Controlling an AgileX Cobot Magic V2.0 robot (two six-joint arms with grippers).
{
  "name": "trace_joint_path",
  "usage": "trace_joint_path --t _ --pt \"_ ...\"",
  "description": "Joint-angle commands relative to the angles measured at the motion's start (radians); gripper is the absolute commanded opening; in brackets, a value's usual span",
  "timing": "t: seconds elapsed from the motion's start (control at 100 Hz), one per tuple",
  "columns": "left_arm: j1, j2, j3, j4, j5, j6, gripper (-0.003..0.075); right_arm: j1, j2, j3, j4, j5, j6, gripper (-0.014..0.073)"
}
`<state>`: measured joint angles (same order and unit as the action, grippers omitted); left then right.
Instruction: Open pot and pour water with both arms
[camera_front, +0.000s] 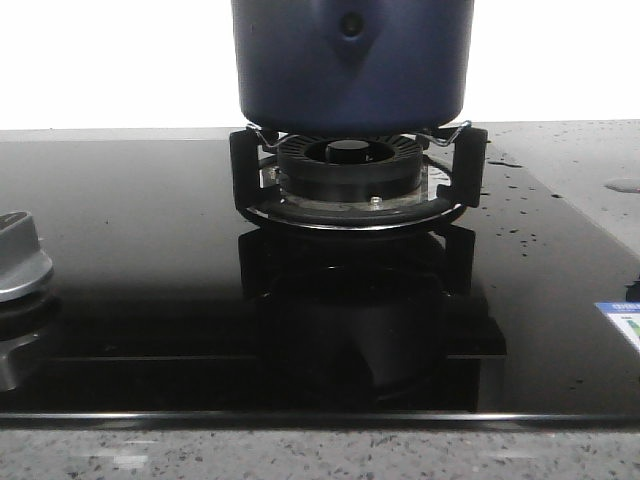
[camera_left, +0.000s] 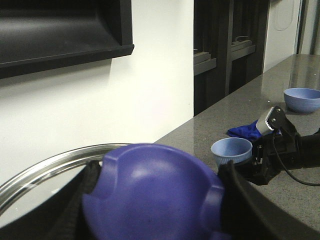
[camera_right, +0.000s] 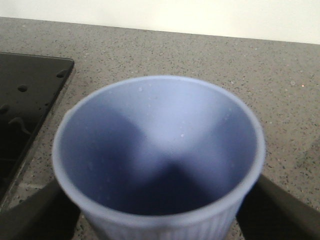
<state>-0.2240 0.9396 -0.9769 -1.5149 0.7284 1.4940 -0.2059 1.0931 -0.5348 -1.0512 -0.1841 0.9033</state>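
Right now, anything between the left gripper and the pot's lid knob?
Nothing visible. The left gripper has its fingers on either side of the purple lid knob, touching it. The right gripper holds the blue cup, away from the knob.

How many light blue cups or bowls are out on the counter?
2: a light blue ribbed cup between the right gripper fingers, and a blue bowl farther along the grey counter. Others may be hidden.

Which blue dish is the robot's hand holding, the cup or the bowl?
The cup: the right gripper sits around it. The bowl stands alone farther along the counter.
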Motion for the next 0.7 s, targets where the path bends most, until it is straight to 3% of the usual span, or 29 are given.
trace_joint_path --t 0.0,0.16,0.35,0.49,0.69 --pt "-0.001 -0.007 -0.034 -0.081 -0.003 -0.009 0.0221 -0.006 -0.03 -0.029 0.016 -0.041 -0.001 0.0522" --pt "-0.001 -0.007 -0.034 -0.081 0.0 -0.007 0.0221 -0.006 -0.082 -0.029 0.018 -0.041 -0.001 0.0622" --pt "-0.043 0.033 -0.034 -0.101 -0.038 0.013 0.0221 -0.006 -0.211 -0.03 0.018 -0.033 -0.001 0.0622" --pt "-0.105 0.118 -0.051 -0.182 -0.041 0.158 0.0221 0.0 -0.316 -0.03 0.018 -0.03 -0.001 0.0618" --pt "-0.143 0.3 -0.166 -0.261 -0.006 0.191 0.0221 0.044 -0.462 -0.03 0.018 -0.008 -0.001 0.0594"
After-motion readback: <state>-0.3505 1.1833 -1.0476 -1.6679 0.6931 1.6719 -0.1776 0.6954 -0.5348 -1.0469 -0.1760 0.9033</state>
